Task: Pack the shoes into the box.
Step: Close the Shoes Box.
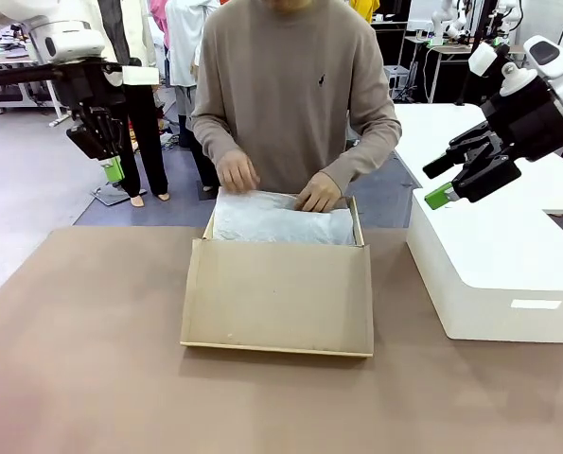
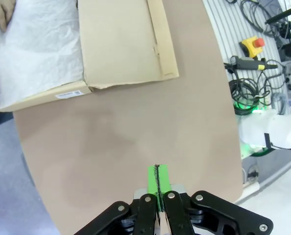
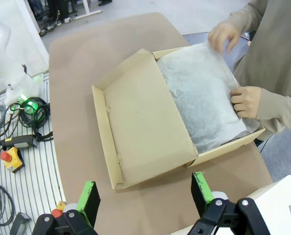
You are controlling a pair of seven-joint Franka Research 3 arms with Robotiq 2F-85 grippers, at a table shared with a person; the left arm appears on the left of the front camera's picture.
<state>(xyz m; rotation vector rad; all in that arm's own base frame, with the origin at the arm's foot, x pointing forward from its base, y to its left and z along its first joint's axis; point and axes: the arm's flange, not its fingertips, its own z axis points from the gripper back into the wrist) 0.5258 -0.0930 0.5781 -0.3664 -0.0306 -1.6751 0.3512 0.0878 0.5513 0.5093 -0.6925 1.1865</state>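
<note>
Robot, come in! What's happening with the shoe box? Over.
Left hand shut, right hand open, both raised, empty. Box open, tissue paper covering inside. Person's hands on tissue, in the way.

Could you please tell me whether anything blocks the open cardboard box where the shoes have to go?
Yes: white tissue paper covers the inside of the box, and the person's hands rest on that paper at the far side.

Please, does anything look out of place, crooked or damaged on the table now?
Nothing stands out. The box sits straight on the table, its lid folded open toward the robot, and the person's hands press the tissue paper flat inside. The left gripper and right gripper hang clear of it.
</note>
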